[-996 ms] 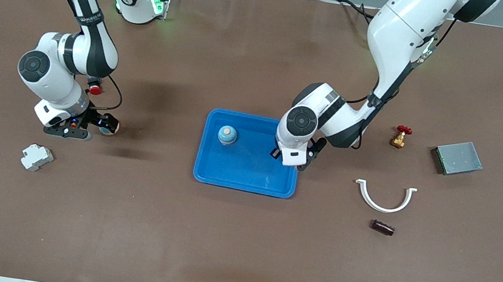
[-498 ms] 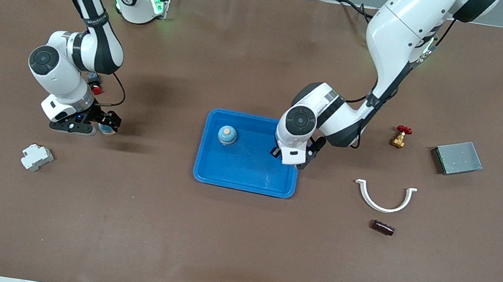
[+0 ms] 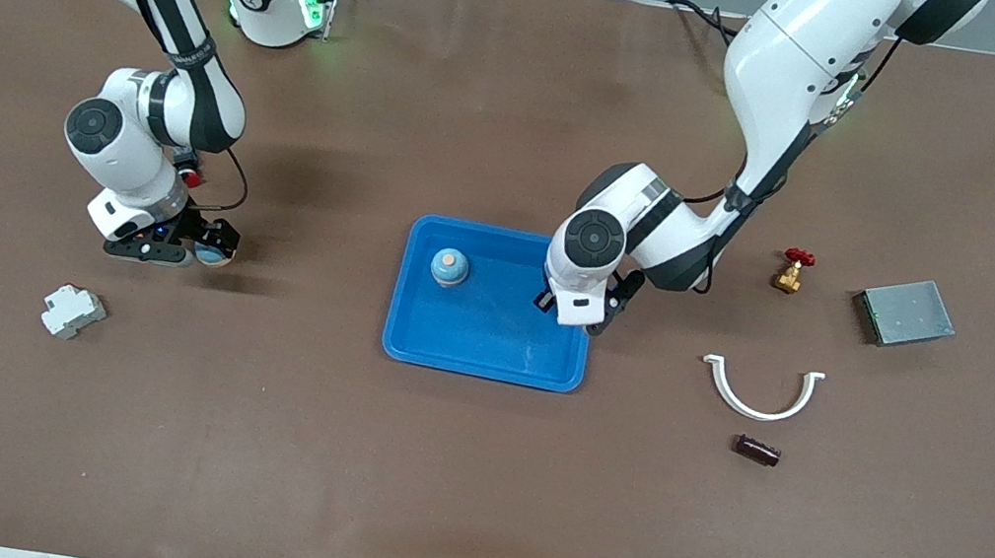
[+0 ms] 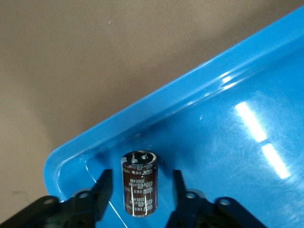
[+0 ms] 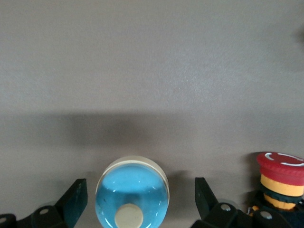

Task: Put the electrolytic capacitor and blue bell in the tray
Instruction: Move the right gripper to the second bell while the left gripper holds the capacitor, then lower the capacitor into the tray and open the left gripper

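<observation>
The brown surface (image 3: 467, 474) spread wide under both my arms, and the blue tray (image 3: 485, 357) sat at its middle, the largest thing on it. In the tray one blue bell (image 3: 449, 267) already stood, toward the right arm's end. My left hand (image 4: 140, 199) hung low over the tray's corner at the left arm's end, its fingers (image 4: 102, 192) parted narrowly either side of the electrolytic capacitor (image 4: 139, 183), which lay on its side on the tray floor close to the rim, with a gap showing on both sides. My right hand (image 5: 140, 204) was down at the surface toward the right arm's end, spread wide around a second blue bell (image 5: 132, 198), not touching it, with a red emergency button (image 5: 280, 178) just beside. I judged the risks plain: lifting my left hand crookedly could clip the capacitor and shift it, and closing my right hand off-centre could squirt the rounded bell sideways or catch the button.
</observation>
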